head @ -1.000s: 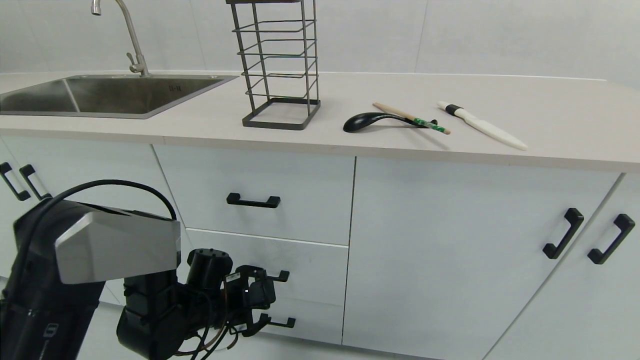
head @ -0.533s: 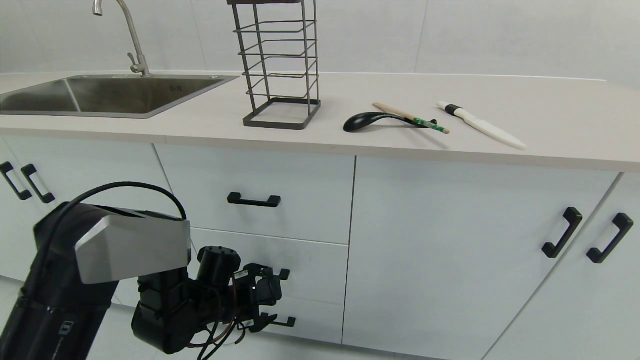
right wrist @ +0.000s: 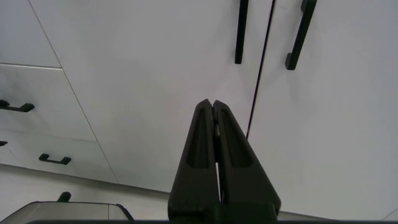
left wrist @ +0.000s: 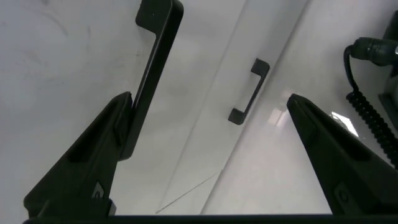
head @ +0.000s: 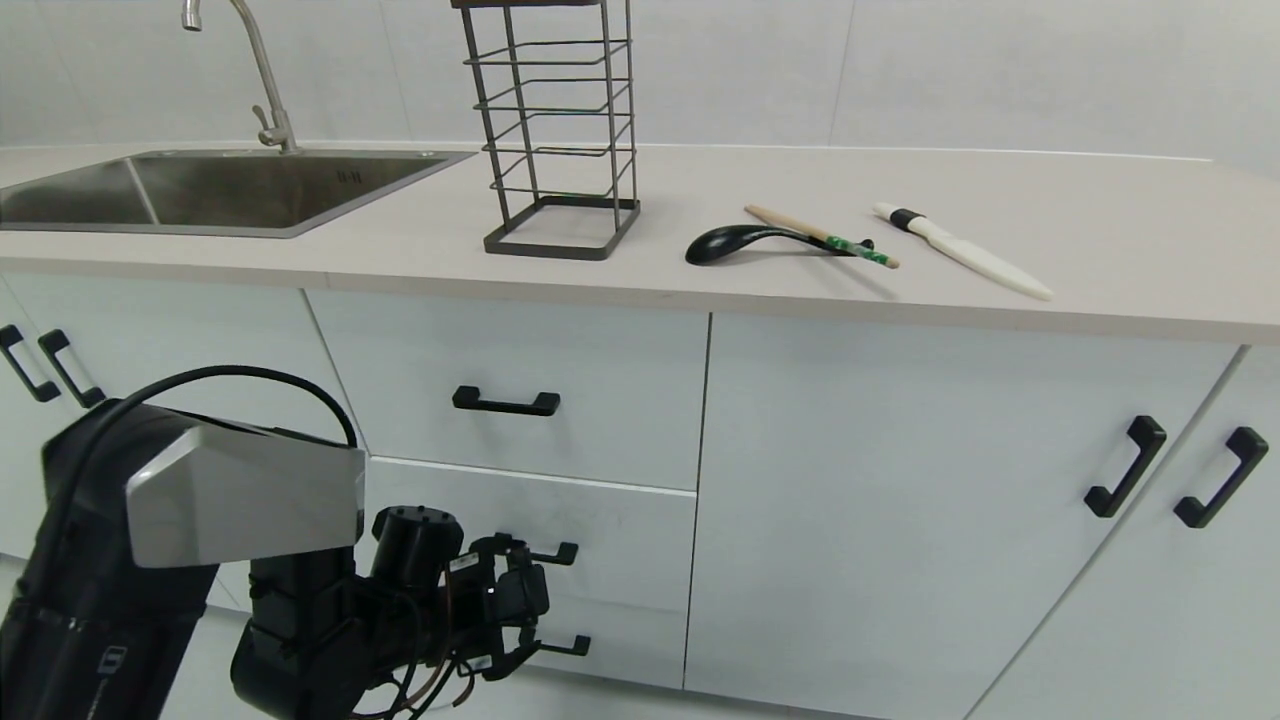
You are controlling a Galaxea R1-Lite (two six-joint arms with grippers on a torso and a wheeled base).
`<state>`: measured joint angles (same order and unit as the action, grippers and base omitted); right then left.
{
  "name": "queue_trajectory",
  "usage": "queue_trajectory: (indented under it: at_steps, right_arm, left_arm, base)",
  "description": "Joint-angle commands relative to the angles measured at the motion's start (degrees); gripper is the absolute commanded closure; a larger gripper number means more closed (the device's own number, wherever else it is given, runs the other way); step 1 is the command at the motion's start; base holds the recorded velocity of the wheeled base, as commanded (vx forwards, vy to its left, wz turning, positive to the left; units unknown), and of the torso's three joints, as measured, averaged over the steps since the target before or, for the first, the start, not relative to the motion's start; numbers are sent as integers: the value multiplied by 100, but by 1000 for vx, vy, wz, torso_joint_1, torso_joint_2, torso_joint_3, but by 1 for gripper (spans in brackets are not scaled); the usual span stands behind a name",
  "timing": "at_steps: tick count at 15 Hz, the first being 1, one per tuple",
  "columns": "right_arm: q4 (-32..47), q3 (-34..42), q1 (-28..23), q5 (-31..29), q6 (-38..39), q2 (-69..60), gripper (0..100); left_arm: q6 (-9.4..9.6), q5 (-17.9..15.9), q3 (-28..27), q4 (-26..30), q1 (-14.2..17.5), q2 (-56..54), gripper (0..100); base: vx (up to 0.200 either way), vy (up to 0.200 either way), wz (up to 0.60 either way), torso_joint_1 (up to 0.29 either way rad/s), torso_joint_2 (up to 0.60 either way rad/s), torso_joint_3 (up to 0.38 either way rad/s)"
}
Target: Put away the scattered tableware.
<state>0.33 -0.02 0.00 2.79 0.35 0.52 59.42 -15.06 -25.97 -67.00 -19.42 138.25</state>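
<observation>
Spoon [head: 716,245], glossy black, curved handle

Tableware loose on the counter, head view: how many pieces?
3, right of the wire rack: black spoon, wooden chopstick lying across its handle (possibly a stacked pair), white knife farthest right.

This was a kitchen. A stainless sink [head: 250,185] was sunk into the left end of a pale countertop [head: 1100,220], with a gooseneck faucet [head: 262,75] rising at its back edge. White drawers and cabinet doors [head: 880,500] with black bar handles [head: 505,402] ran below the front edge, and grey wall tiles [head: 900,70] stood behind. On the countertop were a tall wire rack [head: 545,250] and loose tableware (a black spoon [head: 715,245], chopsticks [head: 820,237], a white knife [head: 965,252]) toward its right end.
</observation>
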Motion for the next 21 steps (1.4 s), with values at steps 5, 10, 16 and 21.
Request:
queue_trajectory:
  at_steps: [5, 10, 16, 21]
  right_arm:
    - [2, -6, 0, 2, 0, 9, 100]
    - [2, 2, 0, 2, 0, 9, 100]
    - [2, 2, 0, 2, 0, 9, 100]
    - [2, -6, -9, 2, 0, 9, 100]
  left_arm:
    - [-9, 3, 215, 47, -44, -229, 0]
    - [-9, 11, 733, 20, -53, -730, 0]
    - [-158, -15, 1762, 55, -203, -2558, 0]
    - [-519, 3, 2122, 99, -818, -3753, 0]
  base:
    - [0, 0, 0, 0, 0, 0]
    - [0, 0, 0, 0, 0, 0]
    - [0, 0, 0, 0, 0, 0]
    - [0, 0, 0, 0, 0, 0]
